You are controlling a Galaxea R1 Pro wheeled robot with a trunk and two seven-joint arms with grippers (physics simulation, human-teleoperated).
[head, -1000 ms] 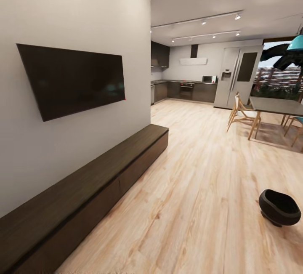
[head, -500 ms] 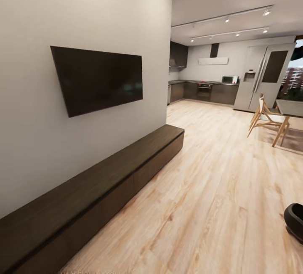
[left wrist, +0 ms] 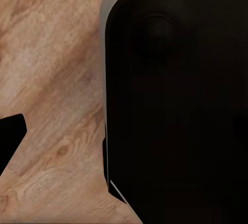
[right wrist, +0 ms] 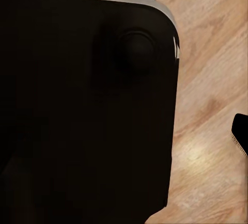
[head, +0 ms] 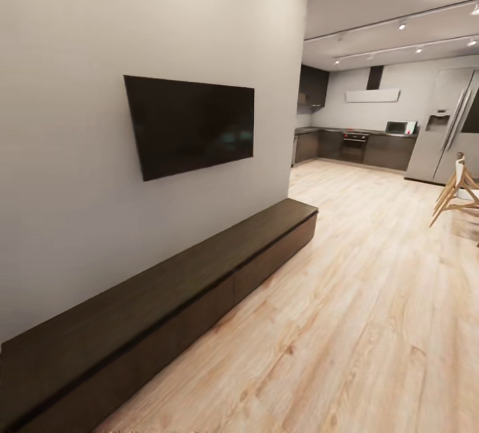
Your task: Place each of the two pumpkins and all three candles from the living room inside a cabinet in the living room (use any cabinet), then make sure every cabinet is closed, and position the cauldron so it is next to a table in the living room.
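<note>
Camera panned left; cabinet point(head: 199, 287) lengthwise along wall, drawers closed.

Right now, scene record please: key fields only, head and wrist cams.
setting: living room, open to a kitchen behind
cabinet: long, low, dark brown, along the wall at left; fronts flush, looks closed
TV: wall-mounted above the cabinet, screen dark
floor: light wood planks
chair: wooden, at right edge, partly cut off
fridge: silver, far right of kitchen
wrist cams: dark robot body panel over wood floor
grippers: state cannot be told
</note>
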